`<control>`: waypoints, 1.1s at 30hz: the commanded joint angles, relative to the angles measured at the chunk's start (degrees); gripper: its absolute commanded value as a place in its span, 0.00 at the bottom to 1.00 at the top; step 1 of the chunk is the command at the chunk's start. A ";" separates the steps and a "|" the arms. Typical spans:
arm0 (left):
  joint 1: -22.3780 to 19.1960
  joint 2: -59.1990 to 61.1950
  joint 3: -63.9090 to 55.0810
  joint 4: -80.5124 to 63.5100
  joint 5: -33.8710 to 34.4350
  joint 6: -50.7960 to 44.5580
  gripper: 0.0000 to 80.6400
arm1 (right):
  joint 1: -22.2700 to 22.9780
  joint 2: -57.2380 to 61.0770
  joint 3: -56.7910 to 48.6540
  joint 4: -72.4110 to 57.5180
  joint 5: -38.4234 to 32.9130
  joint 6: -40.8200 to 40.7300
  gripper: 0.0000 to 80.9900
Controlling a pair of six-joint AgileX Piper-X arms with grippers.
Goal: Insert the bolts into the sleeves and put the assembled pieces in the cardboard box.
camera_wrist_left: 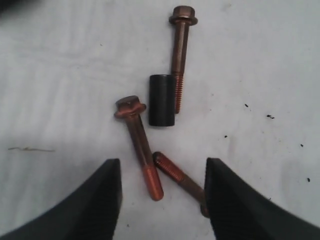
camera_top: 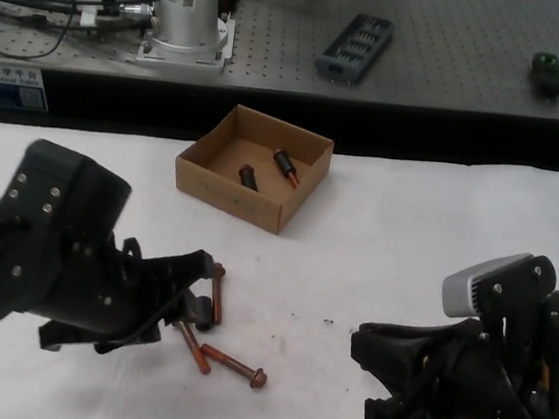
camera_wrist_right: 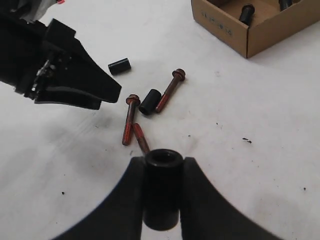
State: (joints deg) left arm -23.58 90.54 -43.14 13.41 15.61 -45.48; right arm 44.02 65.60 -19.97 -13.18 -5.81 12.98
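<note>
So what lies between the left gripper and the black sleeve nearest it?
Two copper bolts, their ends between the open left gripper and sleeve, in the left wrist view.

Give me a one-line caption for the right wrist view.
Right hand shut on a black sleeve, with three loose bolts, two more sleeves and the cardboard box beyond.

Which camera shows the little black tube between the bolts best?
The left wrist view: the sleeve lies close and whole, beside a bolt. The right wrist view shows it smaller, farther off. In the high view most of it shows, just beside the left gripper's fingertips.
</note>
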 commanded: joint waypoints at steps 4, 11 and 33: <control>-1.82 3.53 -0.91 -4.30 -2.69 -2.86 0.47 | 0.14 -0.69 -0.16 -1.16 0.16 -1.25 0.08; -1.85 6.21 -0.91 -4.56 -7.43 -3.89 0.47 | 0.14 -0.69 -0.16 -1.16 0.16 -1.25 0.08; -1.85 11.02 -2.17 -3.56 -7.62 5.42 0.01 | 0.14 -0.69 -0.16 -1.16 0.16 -1.45 0.08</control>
State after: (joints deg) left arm -25.39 99.74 -45.40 7.40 6.01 -46.10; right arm 44.02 65.60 -19.97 -13.24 -5.78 12.00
